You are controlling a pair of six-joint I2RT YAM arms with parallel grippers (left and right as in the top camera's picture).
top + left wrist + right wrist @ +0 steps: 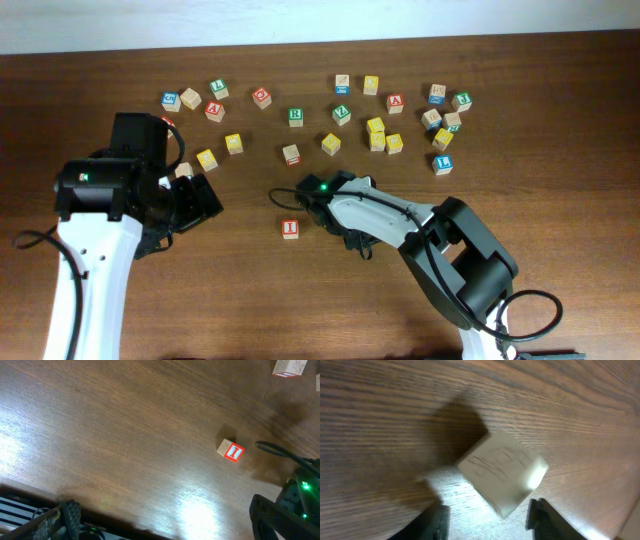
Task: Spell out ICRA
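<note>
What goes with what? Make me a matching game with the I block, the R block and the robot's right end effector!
Things:
1. I block
2. R block
3. right end effector

Descriptions:
A. green letter, up among the scattered blocks
B. open, close to the I block
C. red letter, lying apart from the other blocks

Pairs: 1-C, 2-A, 3-B

I block (290, 228) alone on tabletop (560, 120), lower centre of overhead frame. Loose blocks (376, 127) scattered in band across upper frame, behind it. Right arm (380, 215) just right of I block; left arm (100, 185) well apart, far left.
</note>
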